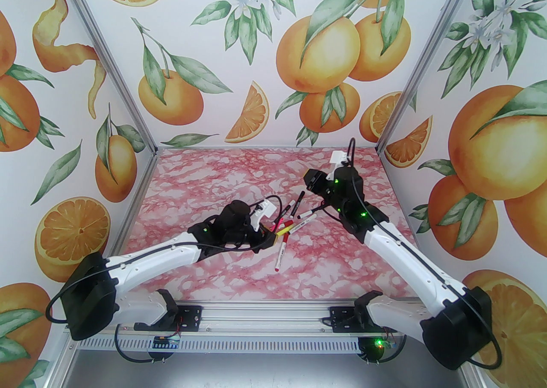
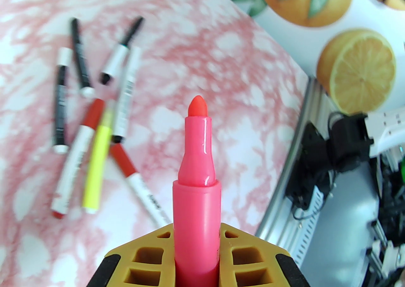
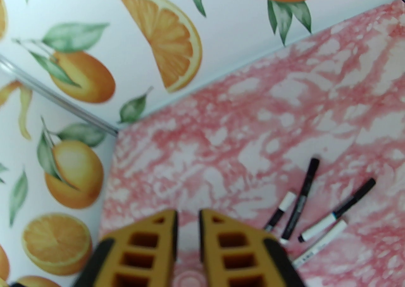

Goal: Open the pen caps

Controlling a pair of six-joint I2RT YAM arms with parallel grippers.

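My left gripper (image 2: 196, 232) is shut on a pink pen (image 2: 196, 191) whose bare orange-red tip (image 2: 198, 107) points away from the camera, uncapped. Beyond it on the marbled table lie several pens (image 2: 95, 115): a neon yellow one (image 2: 96, 159), two white ones with red caps (image 2: 93, 113) (image 2: 121, 159), and black-and-white ones (image 2: 61, 105). My right gripper (image 3: 188, 216) is raised over the table, its fingers nearly together with a round pink cap (image 3: 190, 279) seated deep between them. From above, the left gripper (image 1: 277, 236) sits beside the pile and the right gripper (image 1: 312, 180) stands further back.
One red-capped pen (image 1: 280, 256) lies apart, nearer the front of the pink marbled table (image 1: 205, 181). Orange-patterned walls (image 1: 273, 57) close the back and both sides. Bare tabletop lies to the left and far side of the pile.
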